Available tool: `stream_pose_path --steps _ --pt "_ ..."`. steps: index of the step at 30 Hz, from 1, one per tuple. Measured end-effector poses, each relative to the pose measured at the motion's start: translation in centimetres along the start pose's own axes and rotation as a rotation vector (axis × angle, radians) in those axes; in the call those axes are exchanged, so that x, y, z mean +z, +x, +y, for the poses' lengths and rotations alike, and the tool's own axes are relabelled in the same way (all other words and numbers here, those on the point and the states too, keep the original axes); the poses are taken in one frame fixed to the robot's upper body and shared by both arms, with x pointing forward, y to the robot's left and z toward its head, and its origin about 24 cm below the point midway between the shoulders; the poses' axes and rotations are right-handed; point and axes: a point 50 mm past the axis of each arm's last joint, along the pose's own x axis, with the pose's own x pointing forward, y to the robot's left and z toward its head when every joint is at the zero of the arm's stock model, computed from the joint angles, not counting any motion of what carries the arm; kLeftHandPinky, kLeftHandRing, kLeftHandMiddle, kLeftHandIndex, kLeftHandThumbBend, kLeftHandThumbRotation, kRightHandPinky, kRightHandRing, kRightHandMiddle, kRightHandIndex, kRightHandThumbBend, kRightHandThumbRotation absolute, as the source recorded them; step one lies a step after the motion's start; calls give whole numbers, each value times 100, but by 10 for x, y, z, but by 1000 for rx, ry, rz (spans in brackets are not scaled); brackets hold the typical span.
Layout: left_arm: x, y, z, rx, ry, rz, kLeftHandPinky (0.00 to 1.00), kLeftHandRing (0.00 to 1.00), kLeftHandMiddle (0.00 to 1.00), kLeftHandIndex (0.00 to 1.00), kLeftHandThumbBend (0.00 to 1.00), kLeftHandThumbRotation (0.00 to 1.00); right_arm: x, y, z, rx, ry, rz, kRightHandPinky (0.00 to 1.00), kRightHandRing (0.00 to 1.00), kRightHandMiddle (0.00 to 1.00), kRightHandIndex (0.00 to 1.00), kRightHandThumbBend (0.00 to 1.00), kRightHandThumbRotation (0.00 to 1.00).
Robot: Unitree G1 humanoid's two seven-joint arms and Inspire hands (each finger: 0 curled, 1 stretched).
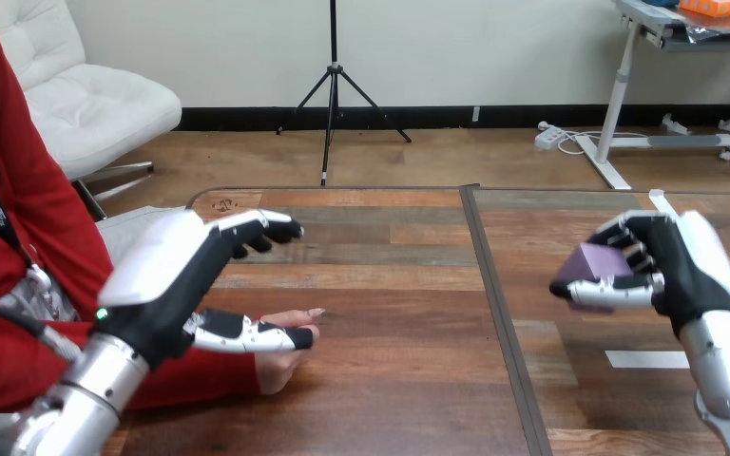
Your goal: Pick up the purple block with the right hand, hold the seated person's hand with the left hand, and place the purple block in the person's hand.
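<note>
The robot's right hand [670, 266] is clenched round the purple block [592, 262], fingers and thumb wrapped over its faces, and holds it clear of the wooden table [399, 380], well to the right of the person's hand [280, 366]. That hand rests on the table near its left side and seems to lie palm up. Its long axis runs left to right, and its fingertips point toward the block.

The robot's left hand [166, 275] is poised directly over the person's hand, by far the nearer of the two robot hands. Its fingers [257, 228] are stretched out straight above and beyond the person's hand, apart from it and gripping nothing. Its thumb [247, 334] lies along the top of the person's hand. From this angle it cannot be told whether the thumb presses on the hand or only hovers just over it. No grasp of the person's hand is evident.

By this reading the pick-up is done, while the hold and the hand-over are not. The delivery turns on a leftward carry: the block must cross the table's dark centre seam to reach the person's hand, and the left hand's outstretched fingers sit above the spot where it must land.
</note>
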Motion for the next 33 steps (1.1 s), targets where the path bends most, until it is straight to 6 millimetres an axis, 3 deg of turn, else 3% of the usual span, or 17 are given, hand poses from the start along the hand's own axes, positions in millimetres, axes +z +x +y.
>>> stream_pose_path --steps 14,23,33 --pt "0 4 15 -64 101 34 68 72 74 74 100 25 12 4 -9 -31 1 -54 40 43 47 46 81 0" --pt "-4 4 13 -121 131 69 68 72 74 74 100 18 11 4 -11 -31 -4 -53 39 43 46 46 81 0" --pt "-10 8 5 -225 153 147 74 77 78 78 95 18 11 4 -12 -31 -6 -52 39 42 46 46 81 0"
